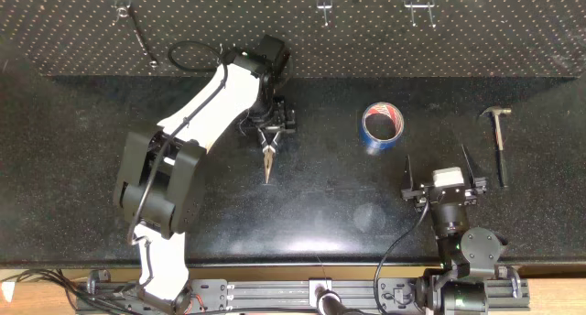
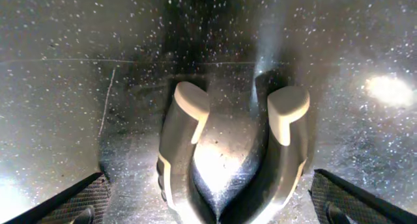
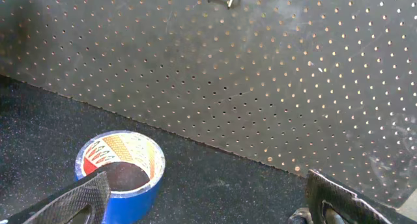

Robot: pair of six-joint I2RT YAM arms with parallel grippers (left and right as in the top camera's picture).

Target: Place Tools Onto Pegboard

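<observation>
silver wrench hung far left on black perforated pegboard: one done. left gripper wide open, empty, straddling long-nose metal pliers lying on table. right gripper open, empty. blue tape roll and hammer at right, unhung.

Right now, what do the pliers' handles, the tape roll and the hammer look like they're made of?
Pliers' handles: probably smooth moulded plastic or rubber sleeves, with paler end caps and a soft sheen.
Tape roll: glossy blue plastic film, likely wound on a printed card core.
Hammer: the pale, bright head looks like metal; the dark shaft is too small to tell.
</observation>
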